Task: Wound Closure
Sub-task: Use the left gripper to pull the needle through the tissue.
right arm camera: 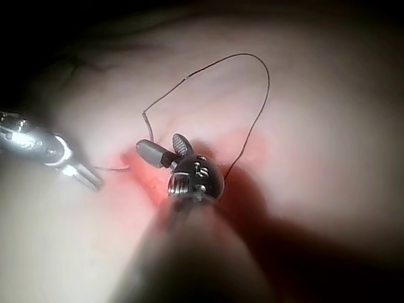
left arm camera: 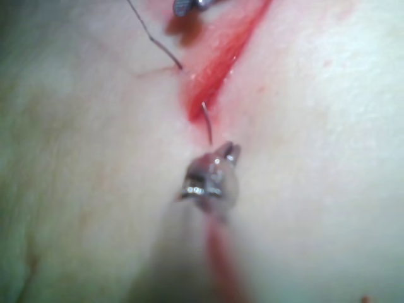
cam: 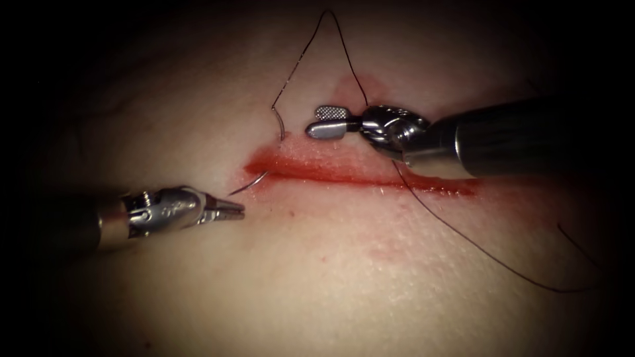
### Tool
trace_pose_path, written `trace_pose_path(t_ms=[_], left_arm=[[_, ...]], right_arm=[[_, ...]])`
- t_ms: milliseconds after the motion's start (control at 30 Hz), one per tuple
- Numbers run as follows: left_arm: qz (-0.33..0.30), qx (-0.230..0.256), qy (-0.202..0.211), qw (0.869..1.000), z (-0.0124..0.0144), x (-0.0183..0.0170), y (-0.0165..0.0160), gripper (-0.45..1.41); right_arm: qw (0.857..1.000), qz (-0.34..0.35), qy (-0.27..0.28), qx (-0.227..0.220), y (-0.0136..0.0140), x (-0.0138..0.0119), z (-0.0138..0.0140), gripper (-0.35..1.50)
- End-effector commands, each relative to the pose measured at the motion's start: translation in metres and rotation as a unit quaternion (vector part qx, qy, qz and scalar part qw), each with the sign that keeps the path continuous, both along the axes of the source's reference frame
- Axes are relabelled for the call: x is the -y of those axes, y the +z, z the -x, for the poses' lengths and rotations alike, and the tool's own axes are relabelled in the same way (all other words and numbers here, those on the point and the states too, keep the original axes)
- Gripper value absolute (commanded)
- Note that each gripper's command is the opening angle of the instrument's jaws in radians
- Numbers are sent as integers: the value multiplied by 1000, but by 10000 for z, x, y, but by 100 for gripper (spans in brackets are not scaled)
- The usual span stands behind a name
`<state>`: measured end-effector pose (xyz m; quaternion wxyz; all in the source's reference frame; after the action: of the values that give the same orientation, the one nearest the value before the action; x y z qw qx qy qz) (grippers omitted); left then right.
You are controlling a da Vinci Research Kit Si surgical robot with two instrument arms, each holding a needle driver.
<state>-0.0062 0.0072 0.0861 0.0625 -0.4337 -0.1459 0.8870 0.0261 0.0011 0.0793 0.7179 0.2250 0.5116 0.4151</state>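
Right steel needle driver (cam: 325, 121): jaws standing spread, holding nothing, at twelve o'clock of the red cut (cam: 360, 173). Left steel needle driver (cam: 228, 209): jaws lying closed, empty. Thin curved needle (cam: 280, 129) sitting through tissue (cam: 331, 277), tip (cam: 248, 184) emerging at nine o'clock; dark thread (cam: 311, 43) trailing. Risk: needle slipping back ungripped.

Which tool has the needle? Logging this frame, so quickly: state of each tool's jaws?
Left tool: shut, holding nothing, just short of the needle tip.
Right tool: open, holding nothing.
Needle sits in the tissue, across the cut's left end.
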Motion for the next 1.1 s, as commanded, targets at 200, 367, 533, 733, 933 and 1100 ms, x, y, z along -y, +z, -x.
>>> trace_pose_path(t_ms=[200,367,533,733,933,1100], left_arm=[[97,61,27,993,-17,-3,-17,-7],[179,115,-7,977,-12,-20,-10,33],[207,108,-18,972,-2,-30,0,46],[242,90,-28,966,5,-24,27,36],[241,44,-33,969,20,-19,63,10],[234,35,-33,971,33,-20,74,6]], right_arm=[[1000,13,8,10,4,10,1,148],[1000,20,3,9,4,19,-13,148],[1000,18,-19,-7,6,28,-21,148],[999,21,-23,-8,11,37,-21,148],[999,24,-22,-7,14,43,-25,148],[999,26,-22,-7,17,47,-30,148]])
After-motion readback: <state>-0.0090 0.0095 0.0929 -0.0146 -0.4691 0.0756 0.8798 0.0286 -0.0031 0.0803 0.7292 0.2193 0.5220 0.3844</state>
